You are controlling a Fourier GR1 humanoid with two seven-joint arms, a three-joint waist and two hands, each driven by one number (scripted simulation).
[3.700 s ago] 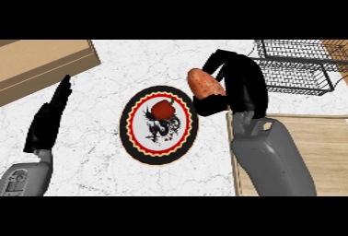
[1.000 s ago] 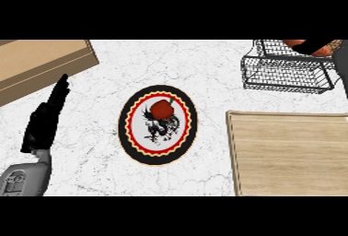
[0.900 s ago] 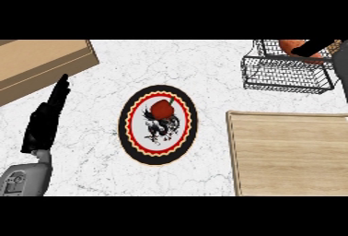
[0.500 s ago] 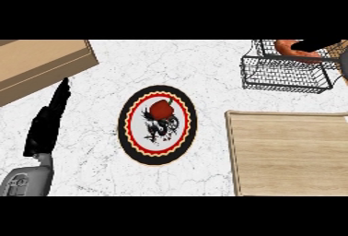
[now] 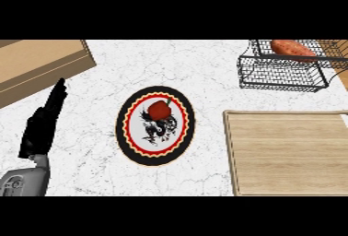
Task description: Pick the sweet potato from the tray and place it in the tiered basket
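**Sweet potato in the wire basket; one hand in view**

Landmark for all positions: the round plate [image 5: 155, 126] near the middle of the white marble counter [image 5: 204, 64].

Count of things seen from the head view:
- One sweet potato [image 5: 293, 49]. It lies up and well to the right of the plate, inside the tiered basket [image 5: 280, 73], in the upper part of the wire frame. No hand touches it.
- One tiered basket, black wire, at the far right of the plate's upper side, cut off by the view's upper edge.
- One tray [image 5: 291, 153], a pale wooden board with a raised rim, directly right of the plate and just apart from it. Nothing lies on it.
- One plate, black rim with a red and yellow wavy band, a dark bird figure on its white centre.
- One red tomato-like item [image 5: 159, 109] resting on the upper half of the plate; what exactly it is I cannot tell.
- One wooden box [image 5: 37, 67], up and to the left of the plate, only partly in view.
- One hand: the left hand [image 5: 45, 123], left of the plate and well apart from it. Its fingers are straight and pressed together, pointing up and away, holding nothing and touching no object. The grey forearm [image 5: 21, 182] shows below it.

The right hand does not show.
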